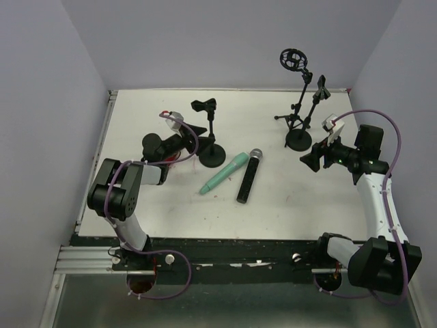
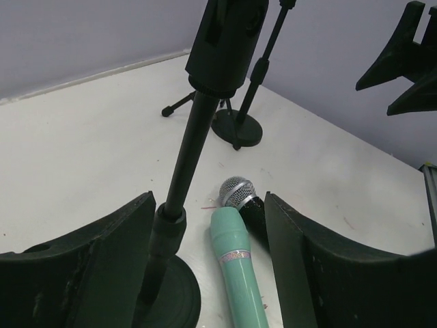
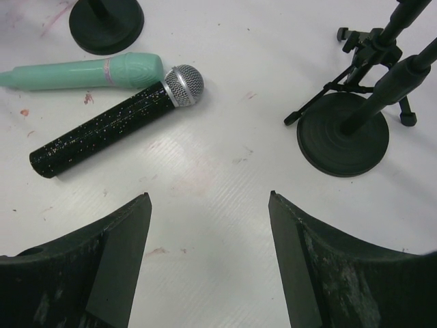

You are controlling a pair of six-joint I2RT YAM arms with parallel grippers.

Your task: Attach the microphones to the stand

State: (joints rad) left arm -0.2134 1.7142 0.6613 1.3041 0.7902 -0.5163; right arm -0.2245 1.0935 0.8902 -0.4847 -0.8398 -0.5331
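Note:
A mint-green microphone point(image 1: 224, 172) point(image 2: 237, 268) point(image 3: 82, 72) and a black microphone with a silver mesh head point(image 1: 248, 176) point(image 2: 238, 193) point(image 3: 102, 130) lie side by side on the white table. Left of them is a round-based stand point(image 1: 211, 152) with an empty clip point(image 2: 225, 41). My left gripper point(image 1: 192, 139) point(image 2: 209, 197) is open around that stand's pole point(image 2: 172, 222), which sits close to the left finger. My right gripper point(image 1: 311, 154) point(image 3: 209, 195) hovers open over bare table, nothing between its fingers. A bit of red point(image 1: 172, 160) shows under my left wrist; I cannot tell what it is.
At the back right are a second round-based stand point(image 1: 300, 140) point(image 3: 343, 142) with an empty clip and a tripod stand point(image 1: 292, 117) carrying a ring mount point(image 1: 294, 59). Walls close the table at the left, back and right.

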